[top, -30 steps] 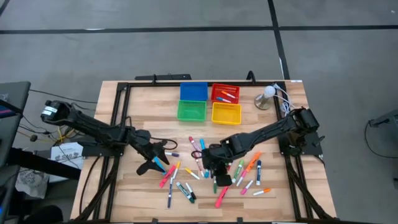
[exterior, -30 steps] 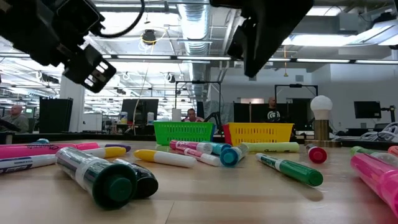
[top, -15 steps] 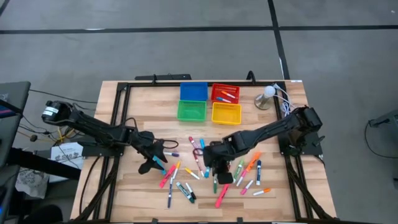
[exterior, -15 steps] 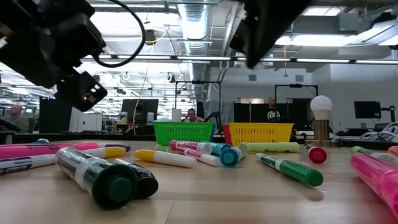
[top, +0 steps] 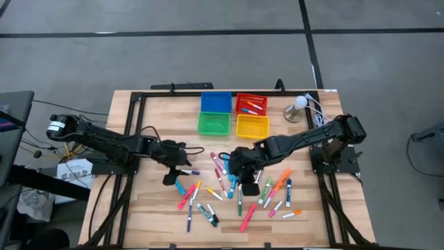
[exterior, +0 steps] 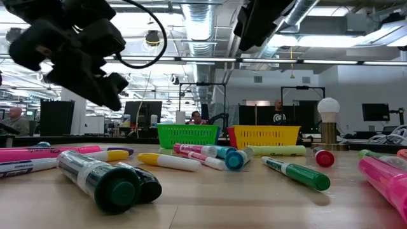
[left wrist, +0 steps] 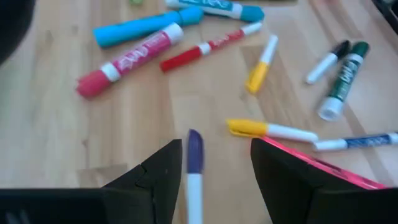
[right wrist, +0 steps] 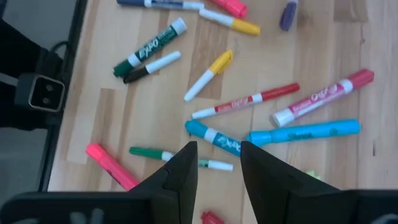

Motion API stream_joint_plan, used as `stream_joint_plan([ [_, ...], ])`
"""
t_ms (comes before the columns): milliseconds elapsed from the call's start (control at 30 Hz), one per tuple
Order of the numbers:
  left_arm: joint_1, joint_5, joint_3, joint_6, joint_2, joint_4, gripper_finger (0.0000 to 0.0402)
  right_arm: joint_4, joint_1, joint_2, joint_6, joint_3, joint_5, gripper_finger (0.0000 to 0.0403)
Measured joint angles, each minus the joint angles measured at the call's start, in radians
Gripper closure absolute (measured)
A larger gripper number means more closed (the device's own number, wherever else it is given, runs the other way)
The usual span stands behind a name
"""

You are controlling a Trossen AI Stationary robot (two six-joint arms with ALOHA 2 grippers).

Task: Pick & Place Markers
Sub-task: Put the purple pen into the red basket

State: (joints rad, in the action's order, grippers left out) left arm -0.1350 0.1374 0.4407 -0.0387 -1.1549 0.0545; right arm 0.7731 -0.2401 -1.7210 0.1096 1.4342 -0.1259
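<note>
**Dozens of markers left to sort**

Many markers (top: 229,187) lie scattered mid-table before us. We judge this the reach step: left gripper (left wrist: 211,158), jaws apart and empty, must drop onto the purple marker (left wrist: 194,149). Right gripper (right wrist: 217,165) hovers, narrowly parted, empty.

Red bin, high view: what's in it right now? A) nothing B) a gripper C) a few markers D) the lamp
C, the red bin holds a few markers, while the blue, green and yellow bins beside it look empty.
</note>
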Motion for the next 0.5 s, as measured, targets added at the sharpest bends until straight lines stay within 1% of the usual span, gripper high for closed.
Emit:
stream_joint_plan([
  [133,-0.02,0.01,0.006,-0.03,-0.015,0.011,0.0211,0.005,0.0,0.0,-0.005,0.0,0.002,0.029],
  [233,-0.022,0.009,0.009,-0.005,-0.051,0.021,0.0211,-0.007,0.013,0.008,-0.024,0.0,0.026,0.029],
  [500,-0.022,0.009,0.094,0.017,-0.166,0.036,0.0211,-0.022,0.073,0.095,-0.092,0.0,0.02,0.029],
])
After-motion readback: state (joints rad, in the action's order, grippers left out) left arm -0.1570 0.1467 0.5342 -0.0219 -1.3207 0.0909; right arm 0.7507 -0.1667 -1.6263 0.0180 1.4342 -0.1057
